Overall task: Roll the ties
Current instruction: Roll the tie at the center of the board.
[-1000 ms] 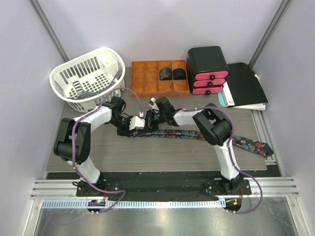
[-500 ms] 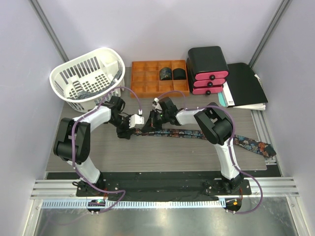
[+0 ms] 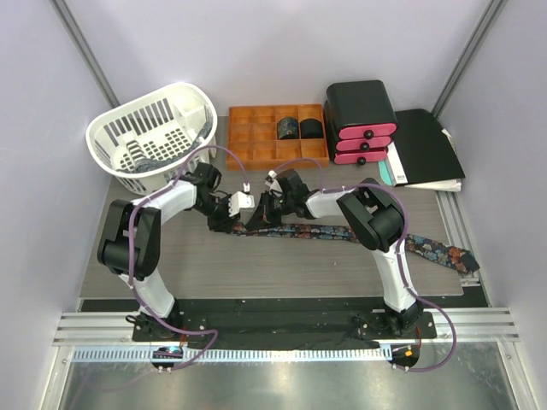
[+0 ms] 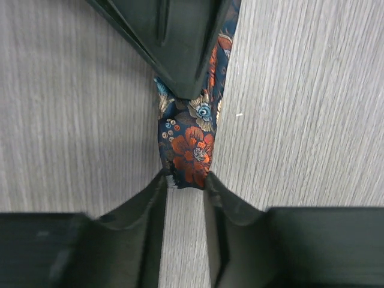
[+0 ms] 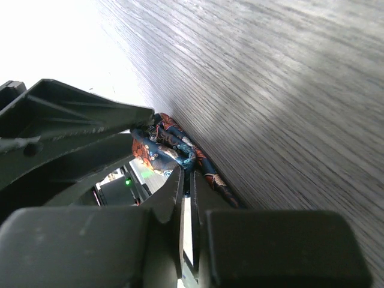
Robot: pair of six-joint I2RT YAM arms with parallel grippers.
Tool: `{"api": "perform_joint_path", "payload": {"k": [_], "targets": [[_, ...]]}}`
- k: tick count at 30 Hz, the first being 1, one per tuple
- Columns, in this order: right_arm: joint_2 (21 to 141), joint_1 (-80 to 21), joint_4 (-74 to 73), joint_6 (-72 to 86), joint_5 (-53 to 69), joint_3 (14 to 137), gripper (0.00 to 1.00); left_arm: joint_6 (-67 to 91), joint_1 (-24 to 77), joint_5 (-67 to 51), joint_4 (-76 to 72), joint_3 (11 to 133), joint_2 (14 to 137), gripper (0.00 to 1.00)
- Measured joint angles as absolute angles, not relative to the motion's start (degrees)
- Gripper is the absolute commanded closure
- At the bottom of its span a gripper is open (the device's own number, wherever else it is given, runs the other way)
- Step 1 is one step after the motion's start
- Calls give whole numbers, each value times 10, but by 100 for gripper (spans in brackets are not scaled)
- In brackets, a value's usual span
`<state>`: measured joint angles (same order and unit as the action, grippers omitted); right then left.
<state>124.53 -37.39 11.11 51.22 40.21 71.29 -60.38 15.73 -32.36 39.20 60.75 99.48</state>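
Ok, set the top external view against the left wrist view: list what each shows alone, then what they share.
Only the top external view: the white basket, the orange tray holding two rolled ties, the black-and-pink drawer unit, and the whole length of the tie running right across the table. Only the left wrist view: the tie's floral print up close, its end sitting between the fingertips of the left hand, with the tip of the right hand on it just beyond. Both: the tie, both hands, the grey wood-grain table.

Basket [image 3: 158, 111], tray [image 3: 248, 141], drawers [image 3: 363, 115] — far-edge obstacles
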Motion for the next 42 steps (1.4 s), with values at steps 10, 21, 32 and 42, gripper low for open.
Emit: {"api": "perform_joint_path", "payload": {"k": [10,21,32,42], "targets": [[1246,-371,166,558,415,694,70,-590,175,-342,401,639,996,76],[1251,-361,255,637,428,653,74,-584,201,-340,401,656,1019,74],[1255,-360,280,675,430,646,69,-574,230,-293,420,686,1054,74],[1187,-345,192,617,428,657,66,-577,232,-285,425,689,1056,75]]}}
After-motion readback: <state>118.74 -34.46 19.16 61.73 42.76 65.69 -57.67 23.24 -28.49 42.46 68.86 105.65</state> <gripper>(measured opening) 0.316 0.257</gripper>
